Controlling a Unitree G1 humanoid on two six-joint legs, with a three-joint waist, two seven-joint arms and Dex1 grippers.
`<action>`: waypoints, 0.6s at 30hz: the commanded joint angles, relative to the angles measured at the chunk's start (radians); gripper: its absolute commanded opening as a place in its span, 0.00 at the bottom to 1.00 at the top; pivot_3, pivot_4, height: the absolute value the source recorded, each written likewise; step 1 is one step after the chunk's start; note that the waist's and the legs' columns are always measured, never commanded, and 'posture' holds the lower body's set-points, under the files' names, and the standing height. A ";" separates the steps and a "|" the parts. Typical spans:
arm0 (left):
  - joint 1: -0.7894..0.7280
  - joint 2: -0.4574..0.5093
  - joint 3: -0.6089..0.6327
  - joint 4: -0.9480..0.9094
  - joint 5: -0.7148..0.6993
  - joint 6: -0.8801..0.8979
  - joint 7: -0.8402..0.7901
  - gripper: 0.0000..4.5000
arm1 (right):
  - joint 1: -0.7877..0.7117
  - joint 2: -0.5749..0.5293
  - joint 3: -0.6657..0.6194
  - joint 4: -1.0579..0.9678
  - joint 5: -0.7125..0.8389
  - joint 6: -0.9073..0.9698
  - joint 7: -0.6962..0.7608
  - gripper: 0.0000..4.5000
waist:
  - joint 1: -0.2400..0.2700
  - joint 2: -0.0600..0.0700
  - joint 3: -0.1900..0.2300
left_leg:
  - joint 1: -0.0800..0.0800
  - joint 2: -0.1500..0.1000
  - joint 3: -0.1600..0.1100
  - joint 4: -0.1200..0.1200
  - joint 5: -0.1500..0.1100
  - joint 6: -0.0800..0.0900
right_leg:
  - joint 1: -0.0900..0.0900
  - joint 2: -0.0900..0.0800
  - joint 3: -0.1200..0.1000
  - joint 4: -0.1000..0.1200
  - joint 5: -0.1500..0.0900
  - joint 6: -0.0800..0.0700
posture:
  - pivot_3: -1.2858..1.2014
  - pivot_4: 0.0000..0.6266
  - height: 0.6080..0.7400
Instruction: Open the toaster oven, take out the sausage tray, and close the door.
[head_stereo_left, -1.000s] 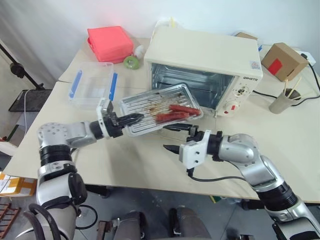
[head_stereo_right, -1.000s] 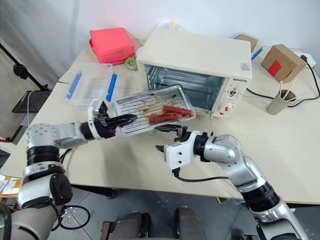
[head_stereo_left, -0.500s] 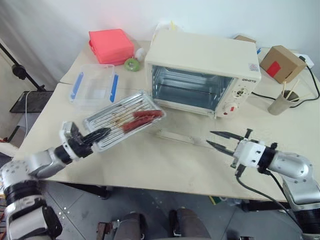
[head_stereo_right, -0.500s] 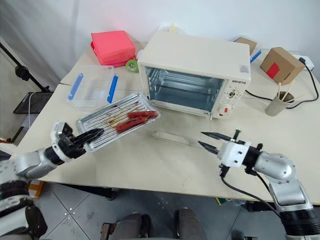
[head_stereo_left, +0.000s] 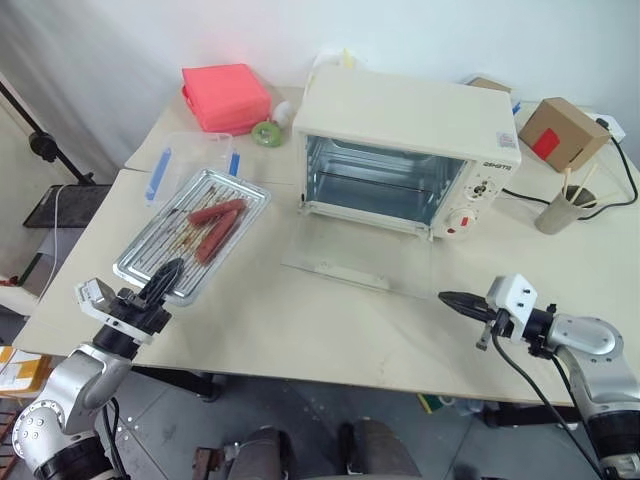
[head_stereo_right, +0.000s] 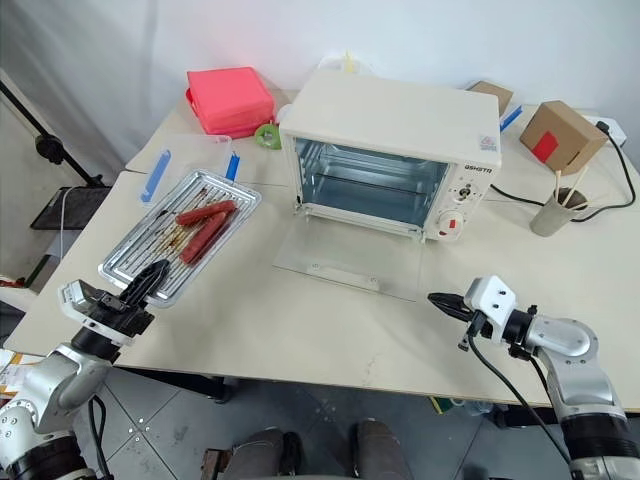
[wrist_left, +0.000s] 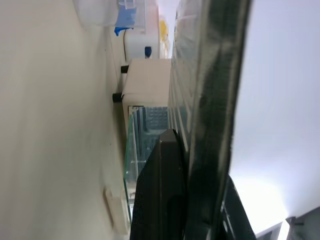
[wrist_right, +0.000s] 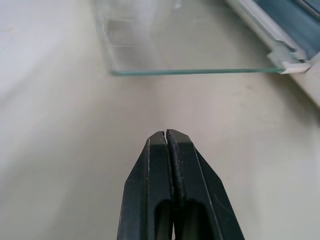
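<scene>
Left gripper (head_stereo_left: 165, 277) clamped on sausage tray (head_stereo_left: 190, 233) rim (two sausages), toaster oven (head_stereo_left: 410, 150) door (head_stereo_left: 362, 255) down flat, right gripper (head_stereo_left: 450, 299) pinched together, empty.

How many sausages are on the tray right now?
2. Both sausages lie side by side near the far end of the sausage tray; none look hidden.

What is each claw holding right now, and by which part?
The left claw grips the sausage tray by the rim of its near short end. The right claw is shut on nothing.
</scene>
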 joint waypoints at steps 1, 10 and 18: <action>0.010 -0.014 0.014 -0.059 -0.035 -0.018 0.004 0.00 | -0.030 0.047 -0.006 -0.024 0.066 -0.011 0.035 0.01 | 0.003 0.000 0.000 | 0.000 0.000 0.000 0.000 0.000 0.000 | 0.000 0.000 0.000 -0.001 0.000 0.000 | 0.52 0.24 1.00; 0.003 0.020 -0.004 -0.040 -0.035 0.020 -0.012 0.00 | -0.082 0.093 -0.117 -0.186 0.283 0.149 -0.005 0.01 | 0.004 0.000 0.000 | -0.001 0.000 -0.001 -0.001 0.000 0.000 | 0.000 0.000 0.000 -0.002 0.000 0.000 | 0.52 0.24 1.00; 0.000 0.153 -0.099 0.002 -0.035 0.132 -0.125 0.00 | -0.135 0.068 -0.222 -0.292 0.439 0.356 -0.073 0.07 | 0.004 0.000 0.000 | -0.002 0.000 -0.002 -0.003 0.000 0.000 | 0.000 0.000 -0.002 -0.005 0.000 0.000 | 0.52 0.24 1.00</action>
